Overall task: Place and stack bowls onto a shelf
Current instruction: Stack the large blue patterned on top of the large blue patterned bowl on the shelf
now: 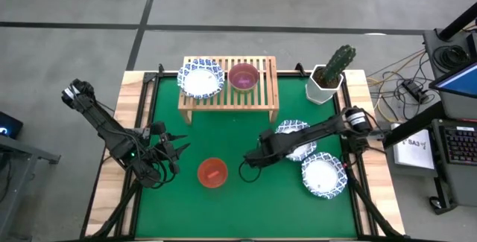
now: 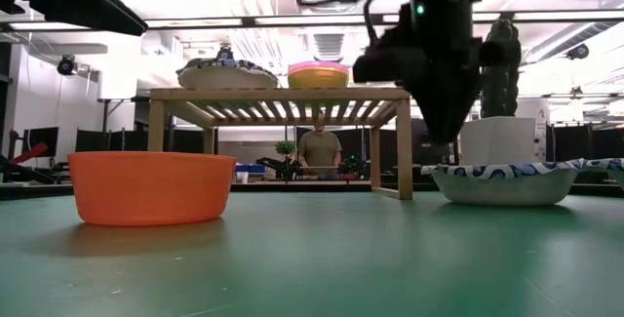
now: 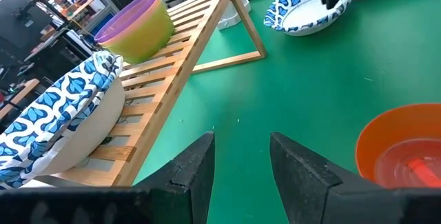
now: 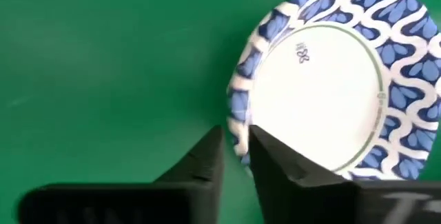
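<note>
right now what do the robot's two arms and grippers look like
Both are slim dark jointed arms. The left gripper has two matte black wedge-shaped fingers. The right gripper has the same black fingers. A small green light glows on the left arm.

Three patterned bowls (image 1: 200,78), two plain bowls (image 1: 212,173), one shelf (image 1: 264,97).

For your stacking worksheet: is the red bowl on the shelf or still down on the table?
Still on the table. The red bowl sits on the green mat in front of the shelf, near the left gripper.
</note>
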You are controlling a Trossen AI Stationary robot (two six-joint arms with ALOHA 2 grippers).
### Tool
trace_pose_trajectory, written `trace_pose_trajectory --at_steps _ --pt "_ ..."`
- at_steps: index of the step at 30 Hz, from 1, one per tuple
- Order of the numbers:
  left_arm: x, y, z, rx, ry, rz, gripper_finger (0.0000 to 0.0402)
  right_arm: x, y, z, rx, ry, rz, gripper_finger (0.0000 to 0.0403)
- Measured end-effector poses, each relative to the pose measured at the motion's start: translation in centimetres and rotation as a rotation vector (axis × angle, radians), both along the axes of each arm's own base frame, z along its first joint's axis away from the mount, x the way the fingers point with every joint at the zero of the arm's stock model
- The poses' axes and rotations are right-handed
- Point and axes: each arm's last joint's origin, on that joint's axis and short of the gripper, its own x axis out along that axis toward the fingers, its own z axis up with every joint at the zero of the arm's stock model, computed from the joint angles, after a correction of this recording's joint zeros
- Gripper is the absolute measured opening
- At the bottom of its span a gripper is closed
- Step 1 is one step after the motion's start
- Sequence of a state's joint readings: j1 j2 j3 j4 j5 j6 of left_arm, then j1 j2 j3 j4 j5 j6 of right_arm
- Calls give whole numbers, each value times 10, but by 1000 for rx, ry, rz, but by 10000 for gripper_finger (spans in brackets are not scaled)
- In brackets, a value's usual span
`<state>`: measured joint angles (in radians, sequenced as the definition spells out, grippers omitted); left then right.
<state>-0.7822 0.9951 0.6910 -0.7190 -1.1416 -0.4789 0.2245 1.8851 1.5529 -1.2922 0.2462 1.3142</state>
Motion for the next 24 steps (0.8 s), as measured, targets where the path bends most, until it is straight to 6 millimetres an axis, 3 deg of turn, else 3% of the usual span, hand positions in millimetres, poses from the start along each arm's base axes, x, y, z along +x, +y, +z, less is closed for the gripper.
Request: trace_pose_trajectory --at_steps 7,12,16,24 --pt "0 0 0 0 0 0 123 -3 -17 -17 -20 24 -36 163" --pt "0 0 0 4 2 -1 123 -8 -25 -36 -22 25 -55 183" --pt "0 0 0 4 1 -1 123 -7 -25 -46 -21 -14 -53 156" --pt "0 1 1 51 -25 24 123 -1 -18 -39 4 -41 21 21"
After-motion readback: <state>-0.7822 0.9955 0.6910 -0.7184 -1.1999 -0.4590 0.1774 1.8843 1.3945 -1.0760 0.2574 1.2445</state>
